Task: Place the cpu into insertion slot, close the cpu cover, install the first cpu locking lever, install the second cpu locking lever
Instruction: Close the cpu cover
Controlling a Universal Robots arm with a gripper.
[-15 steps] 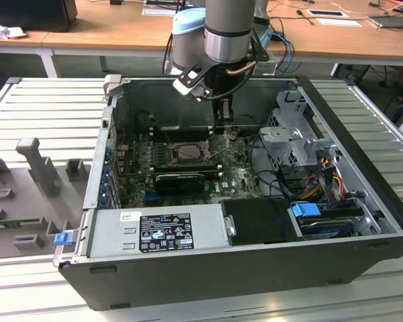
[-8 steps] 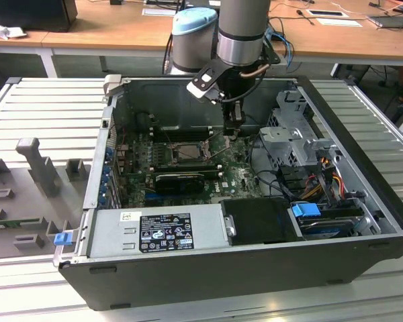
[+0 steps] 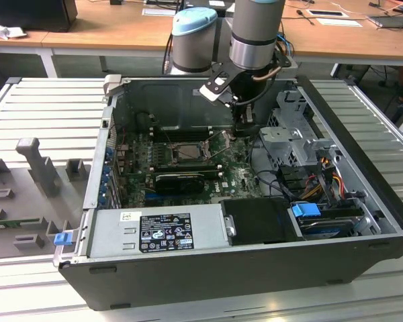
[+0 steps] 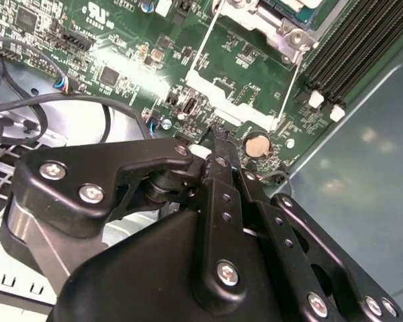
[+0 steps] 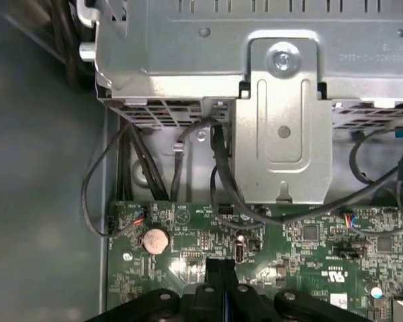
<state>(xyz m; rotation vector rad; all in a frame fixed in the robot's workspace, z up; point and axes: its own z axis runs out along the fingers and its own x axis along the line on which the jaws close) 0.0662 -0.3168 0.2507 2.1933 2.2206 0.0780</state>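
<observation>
In the exterior view my gripper (image 3: 245, 129) reaches down inside the open computer case, just to the exterior view's right of the insertion slot (image 3: 187, 151). The slot is a square socket with a pale grey middle and a silvery frame on the green board. In the second wrist view the cpu cover (image 4: 265, 23) shows as a silvery frame, with a thin wire locking lever (image 4: 292, 77) running along its side. A pale corner inside the frame may be the cpu; I cannot tell. My fingers (image 4: 218, 151) meet in one narrow black tip (image 5: 215, 268) close above the board beside a coin cell (image 4: 257, 144), holding nothing.
A grey metal drive cage (image 5: 282, 100) with black cables (image 5: 221, 174) stands close beside the gripper. Long black memory slots (image 4: 352, 47) run beyond the socket. A black graphics card (image 3: 181, 180) and the power supply (image 3: 161, 228) lie nearer the case front.
</observation>
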